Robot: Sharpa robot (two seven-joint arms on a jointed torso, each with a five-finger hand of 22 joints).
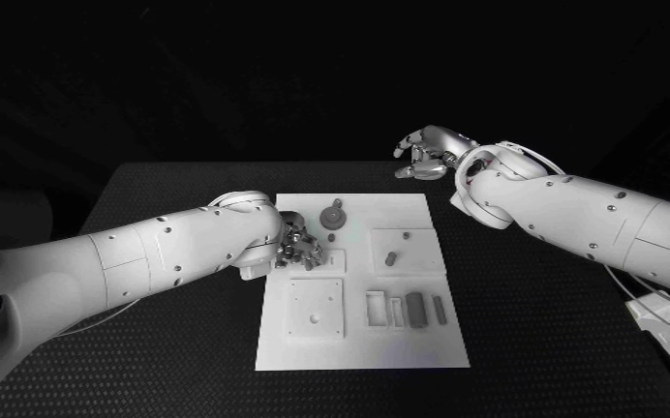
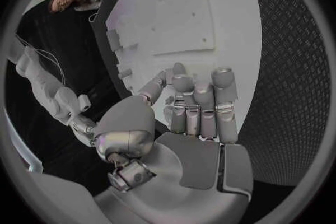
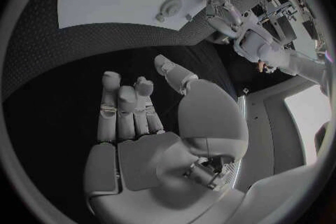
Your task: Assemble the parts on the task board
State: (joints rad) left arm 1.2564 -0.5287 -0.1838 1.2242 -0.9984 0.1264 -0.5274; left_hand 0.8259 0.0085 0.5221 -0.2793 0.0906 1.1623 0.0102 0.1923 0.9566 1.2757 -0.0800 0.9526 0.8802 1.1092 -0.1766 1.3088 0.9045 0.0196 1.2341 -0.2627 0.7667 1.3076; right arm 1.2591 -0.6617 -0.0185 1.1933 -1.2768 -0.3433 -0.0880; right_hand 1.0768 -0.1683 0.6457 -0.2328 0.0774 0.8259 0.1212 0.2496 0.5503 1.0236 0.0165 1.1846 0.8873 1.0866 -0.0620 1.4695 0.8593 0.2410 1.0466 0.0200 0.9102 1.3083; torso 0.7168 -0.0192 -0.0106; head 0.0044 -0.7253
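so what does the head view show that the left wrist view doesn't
Head view alone: the right hand clearly seen holding nothing, and the grey parts in the board's near slots. Left wrist view alone: the left hand's palm and fingers from behind, nothing visible between them. Both: the right hand raised past the far edge of the task board, and the left hand over the white task board and the black table.

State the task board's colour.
White, clearest in the head view: task board.
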